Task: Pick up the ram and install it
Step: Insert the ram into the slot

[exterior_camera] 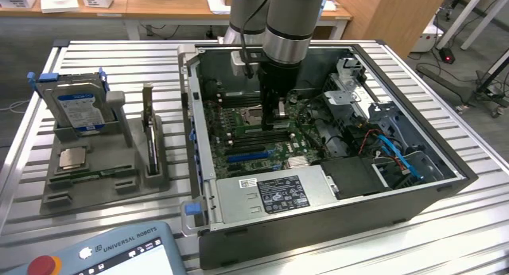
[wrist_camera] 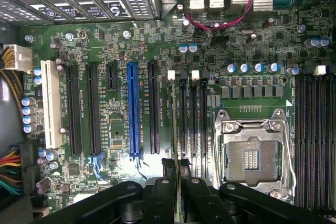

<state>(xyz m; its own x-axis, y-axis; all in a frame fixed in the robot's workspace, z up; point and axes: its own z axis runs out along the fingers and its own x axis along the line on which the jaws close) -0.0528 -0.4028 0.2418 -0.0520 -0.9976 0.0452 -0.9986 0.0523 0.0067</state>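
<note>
The claw (wrist_camera: 176,164) is squeezing shut on the thin ram (wrist_camera: 174,121) — the ram's long side is running the same way as the dark slots (wrist_camera: 193,119) under it.

Table (exterior_camera: 445,227) is built from ribbed brushed aluminium, and the case (exterior_camera: 318,245) is finished in matt black sheet metal. At the exterior view's left a dull grey plastic holder (exterior_camera: 59,197) is seen, with a shiny metal hard drive (exterior_camera: 80,108) wearing a paper label. Motherboard (wrist_camera: 121,40) is coated glossy green, socket frame (wrist_camera: 231,129) is polished metal. Gripper (wrist_camera: 176,163) is done in smooth matt black, and only a thin dull edge is shown by the ram (wrist_camera: 174,119) pinched in it
</note>
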